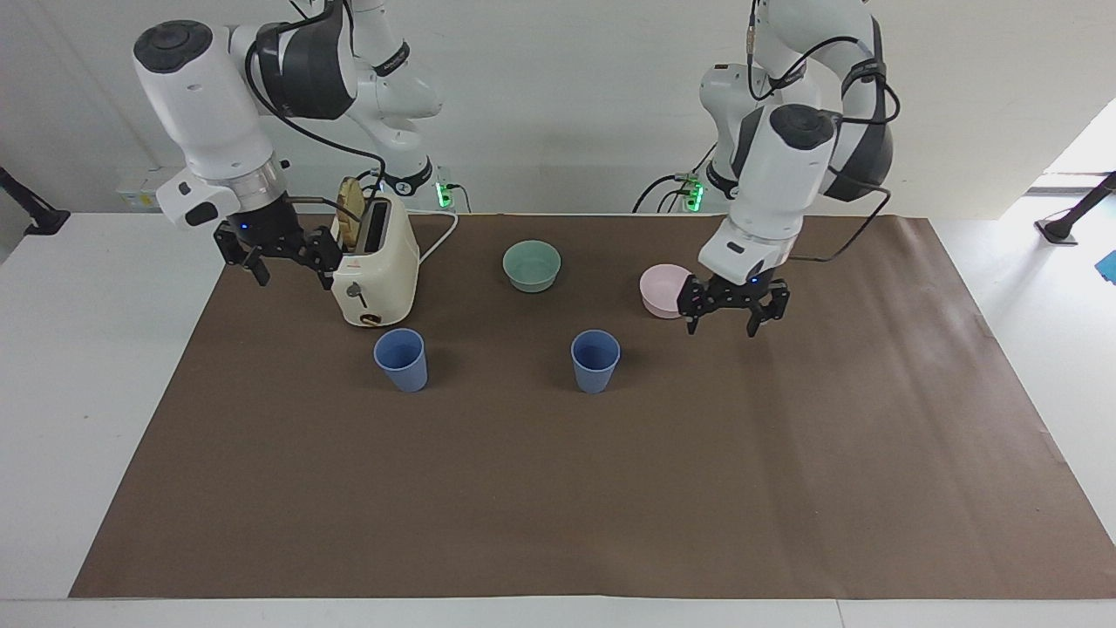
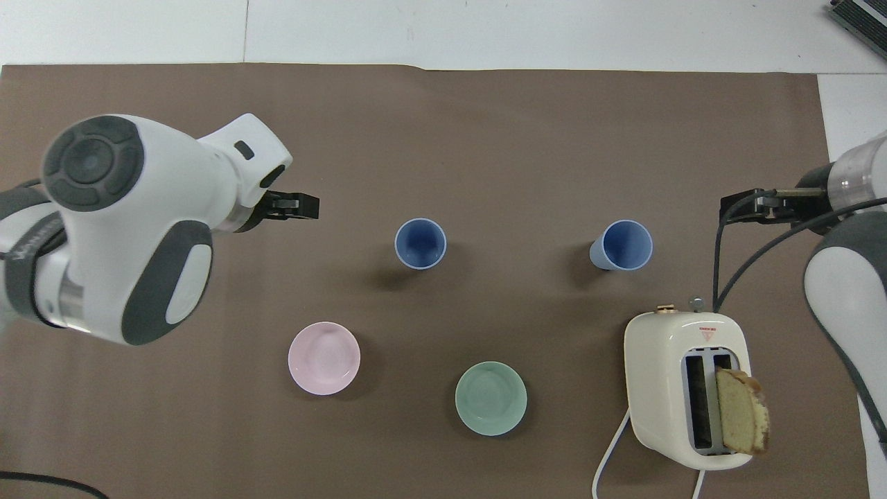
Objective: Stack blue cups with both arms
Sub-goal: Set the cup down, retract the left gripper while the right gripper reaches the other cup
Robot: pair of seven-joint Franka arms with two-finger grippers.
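Standing apart on the brown mat [image 1: 785, 453], the two blue cups [image 1: 595, 360] [image 1: 401, 359] look light, stiff and tippable, best pinched at the rim, while the left gripper [image 1: 734, 317] and right gripper [image 1: 292, 262] hang spread and empty.

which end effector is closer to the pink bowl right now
Left. The left end effector hangs open right beside the pink bowl, toward the left arm's end of the table. The right end effector is open by the toaster, at the right arm's end.
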